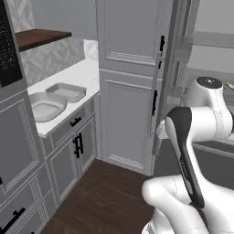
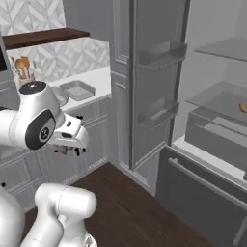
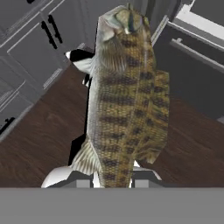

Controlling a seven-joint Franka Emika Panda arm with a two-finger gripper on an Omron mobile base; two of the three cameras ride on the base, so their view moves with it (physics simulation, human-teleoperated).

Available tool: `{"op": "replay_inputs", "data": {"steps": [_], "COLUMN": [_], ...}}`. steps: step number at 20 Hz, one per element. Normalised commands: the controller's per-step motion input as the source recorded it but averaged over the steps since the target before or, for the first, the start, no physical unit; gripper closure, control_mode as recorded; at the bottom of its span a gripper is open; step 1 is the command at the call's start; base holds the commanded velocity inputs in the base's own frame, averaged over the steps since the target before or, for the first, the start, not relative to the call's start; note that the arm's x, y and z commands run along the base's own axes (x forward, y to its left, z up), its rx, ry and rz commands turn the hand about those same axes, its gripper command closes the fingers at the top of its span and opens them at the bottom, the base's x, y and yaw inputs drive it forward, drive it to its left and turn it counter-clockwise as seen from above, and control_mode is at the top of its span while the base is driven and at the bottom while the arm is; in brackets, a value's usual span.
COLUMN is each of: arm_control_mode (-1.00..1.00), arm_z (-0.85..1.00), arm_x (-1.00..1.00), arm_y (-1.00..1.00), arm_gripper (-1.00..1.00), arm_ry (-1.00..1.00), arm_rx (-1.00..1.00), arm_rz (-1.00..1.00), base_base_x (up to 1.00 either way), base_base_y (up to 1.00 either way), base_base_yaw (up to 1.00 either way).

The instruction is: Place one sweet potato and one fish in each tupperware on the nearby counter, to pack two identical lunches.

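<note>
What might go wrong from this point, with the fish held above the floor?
The fish hangs long beyond the gripper, held only near its tail, so a swing could slip it onto the wooden floor. The two tupperware sit side by side near the counter edge; a nudge might push one off. The open fridge door stands close to the arm.

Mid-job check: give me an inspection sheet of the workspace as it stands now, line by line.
Surface: white counter over grey cabinets; dark wooden floor below.
Job's things: both tupperware sit side by side on the counter, both look empty. One fish, brown-scaled with a pale belly, in the hand. An orange item on a fridge shelf, too small to identify.
Clutter: utensil jar on the counter.
Hand: hand shut on the fish, above the floor.
Cables: nothing seen.
Surroundings: open fridge, wooden shelf, tiled backsplash.
</note>
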Motion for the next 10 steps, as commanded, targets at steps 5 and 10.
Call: {"op": "replay_inputs", "data": {"steps": [5, 10], "arm_control_mode": [1.00, 1.00], "arm_z": [0.00, 0.00], "arm_x": [0.00, 0.00], "arm_y": [0.00, 0.00], "arm_gripper": [1.00, 1.00], "arm_ry": [0.00, 0.00], "arm_rx": [0.00, 0.00], "arm_rz": [0.00, 0.00], "base_base_x": [0.82, 1.00], "base_base_y": [0.21, 0.00], "base_base_yaw": [0.61, 0.14]}}
